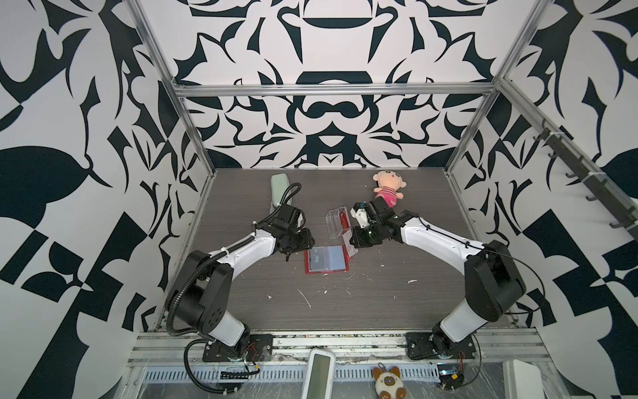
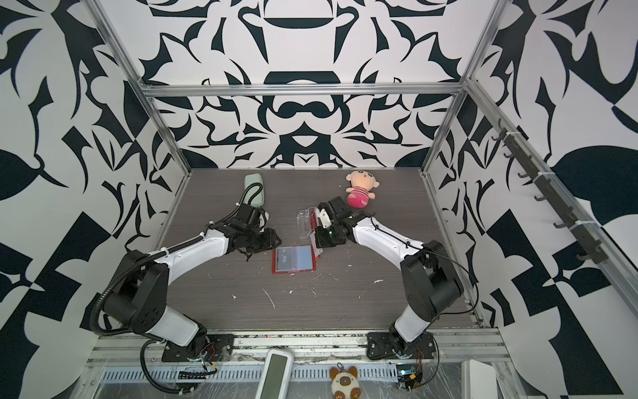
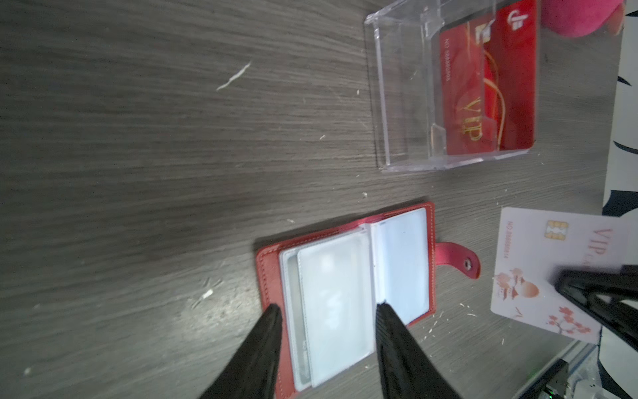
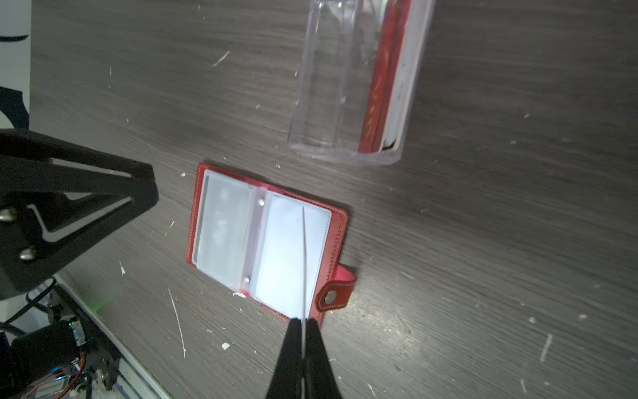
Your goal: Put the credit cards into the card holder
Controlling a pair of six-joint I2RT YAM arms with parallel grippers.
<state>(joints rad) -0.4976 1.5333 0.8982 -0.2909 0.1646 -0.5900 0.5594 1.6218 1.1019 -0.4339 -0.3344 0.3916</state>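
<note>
The red card holder point(image 1: 326, 259) point(image 2: 294, 259) lies open on the table, clear sleeves up. A blue-grey card with white lettering point(image 1: 317, 259) sits in its left sleeve. My left gripper point(image 1: 292, 250) point(image 3: 328, 307) hovers open over the holder's point(image 3: 267, 273) left part, holding nothing. My right gripper point(image 1: 353, 247) point(image 4: 303, 321) is shut on a pale credit card point(image 3: 538, 269) with a chip and pink blossoms. In the right wrist view that card point(image 4: 303, 259) shows edge-on above the holder's point(image 4: 269, 241) right sleeve, near the snap tab point(image 4: 333, 293). A red credit card point(image 3: 490, 79) stands in the clear acrylic box point(image 3: 404, 103).
The acrylic box point(image 1: 336, 222) stands just behind the holder. A pale green case point(image 1: 279, 191) lies at the back left and a pink doll point(image 1: 388, 188) at the back right. White flecks dot the dark wood-grain table point(image 1: 345, 304). A plush cat point(image 1: 386, 383) lies below the front rail.
</note>
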